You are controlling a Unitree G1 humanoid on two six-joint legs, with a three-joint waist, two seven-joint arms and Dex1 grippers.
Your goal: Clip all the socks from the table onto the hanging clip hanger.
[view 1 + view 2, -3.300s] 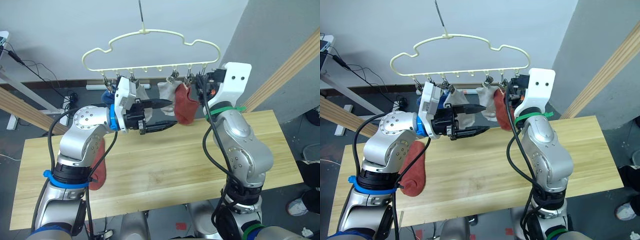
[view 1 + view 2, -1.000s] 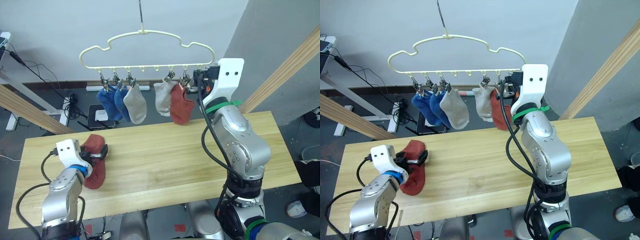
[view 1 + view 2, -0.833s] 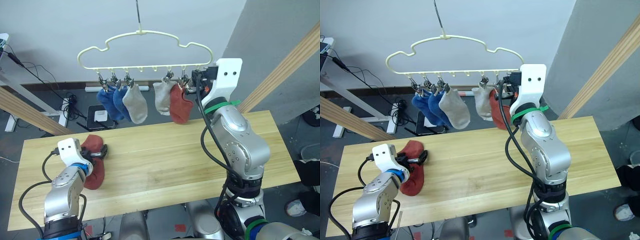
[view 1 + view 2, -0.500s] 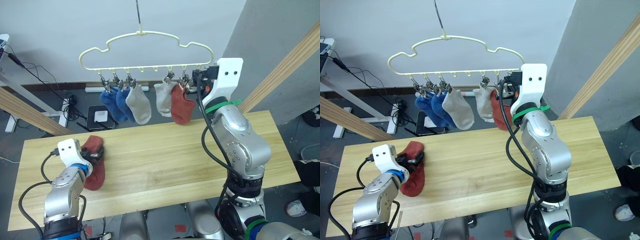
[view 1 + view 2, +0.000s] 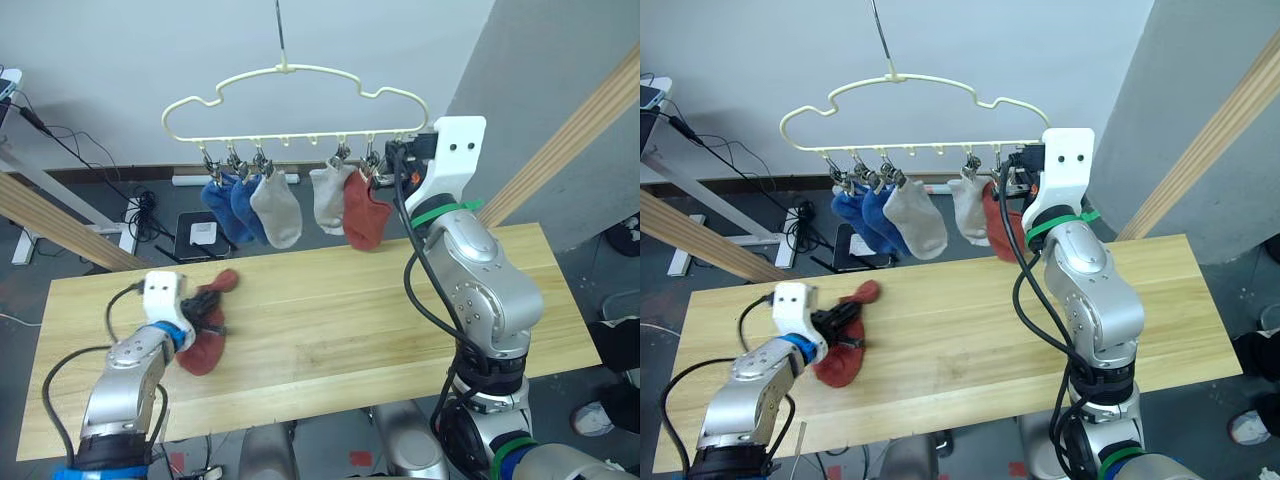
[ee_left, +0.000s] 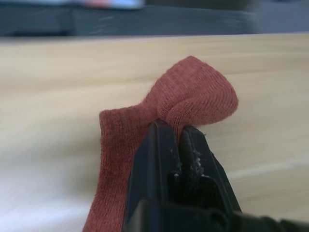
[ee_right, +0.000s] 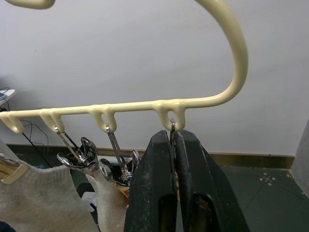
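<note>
Five socks hang from the clip hanger (image 5: 300,100): two blue socks (image 5: 228,200) at the robot's left end, a light grey sock (image 5: 276,208) just beside them, then a second grey sock (image 5: 328,200) and a rust-red sock (image 5: 364,210) toward the right end. The sixth, the other rust-red sock (image 5: 205,330), is at the left part of the counter (image 5: 330,320), bunched up, with one end raised off the wood and the rest trailing on the planks. The left gripper (image 6: 175,133) pinches a fold of this sock, its two black fingers pressed together on the fabric near the rounded, lifted end. The right gripper (image 7: 172,137) is raised at the right end of the hanger, its fingers pressed together around the thin metal stem of the last silver clip (image 7: 172,129), just under the cream loop that carries it. The neighbouring clips (image 7: 84,150) hang to its side, holding the tops of the grey sock and red sock. Behind the counter, cables (image 5: 80,140) lie on the dark floor against a white wall (image 5: 130,50).
</note>
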